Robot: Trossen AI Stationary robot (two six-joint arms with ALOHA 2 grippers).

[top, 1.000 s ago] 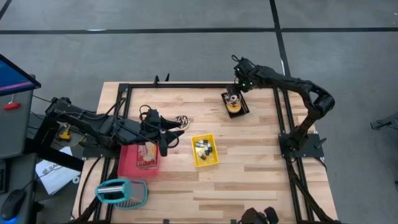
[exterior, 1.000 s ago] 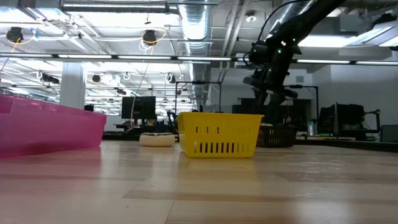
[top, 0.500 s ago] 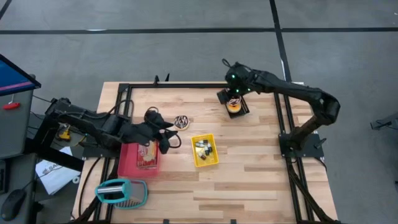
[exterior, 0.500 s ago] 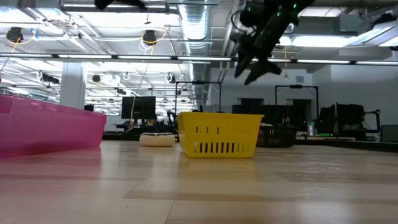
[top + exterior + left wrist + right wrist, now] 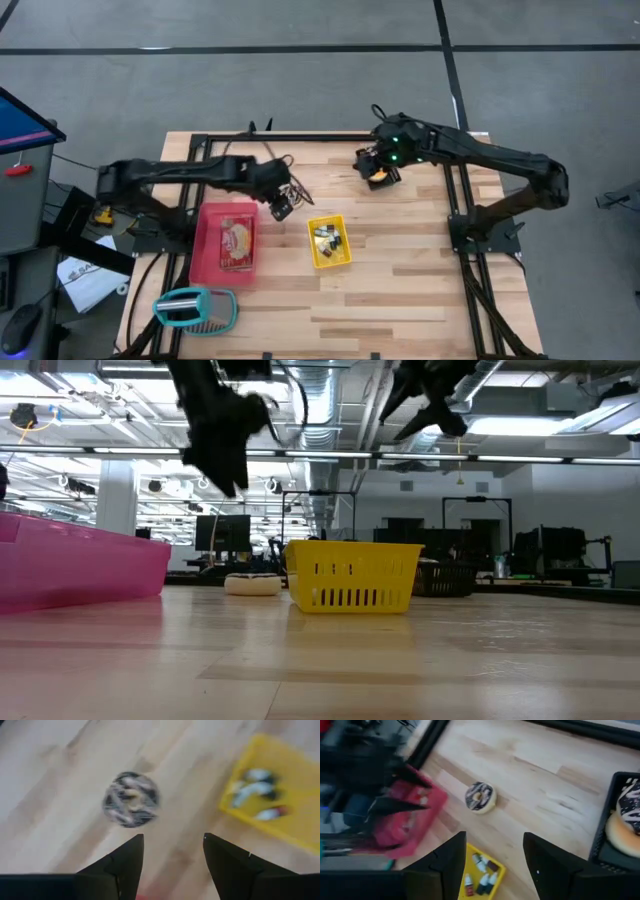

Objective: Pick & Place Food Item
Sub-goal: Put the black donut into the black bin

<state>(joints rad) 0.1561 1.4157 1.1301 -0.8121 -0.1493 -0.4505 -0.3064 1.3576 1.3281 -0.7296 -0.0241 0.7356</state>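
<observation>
A chocolate doughnut with white stripes (image 5: 131, 800) lies flat on the wooden table, left of the yellow basket (image 5: 316, 258). It also shows in the right wrist view as the doughnut (image 5: 480, 796) and in the low view as the doughnut (image 5: 252, 584). My left gripper (image 5: 172, 837) hangs open above it, tilted downward, with nothing between its fingers; from above it is my left gripper (image 5: 282, 207). My right gripper (image 5: 492, 836) is open and empty, raised beside the black tray (image 5: 603, 840) that holds more doughnuts (image 5: 626, 822).
A pink basket (image 5: 202, 252) with a food item inside sits near my left arm. The yellow basket holds several small bottles (image 5: 328, 237). A teal object (image 5: 195, 308) stands at the near left. Black frame rails (image 5: 455, 190) border the tabletop.
My left gripper has swung from over the pink basket toward the far edge, come down and tipped its fingers downward over the striped doughnut. My right gripper has risen from the black tray and swung a little toward the table's left. The doughnut has stayed in place.
</observation>
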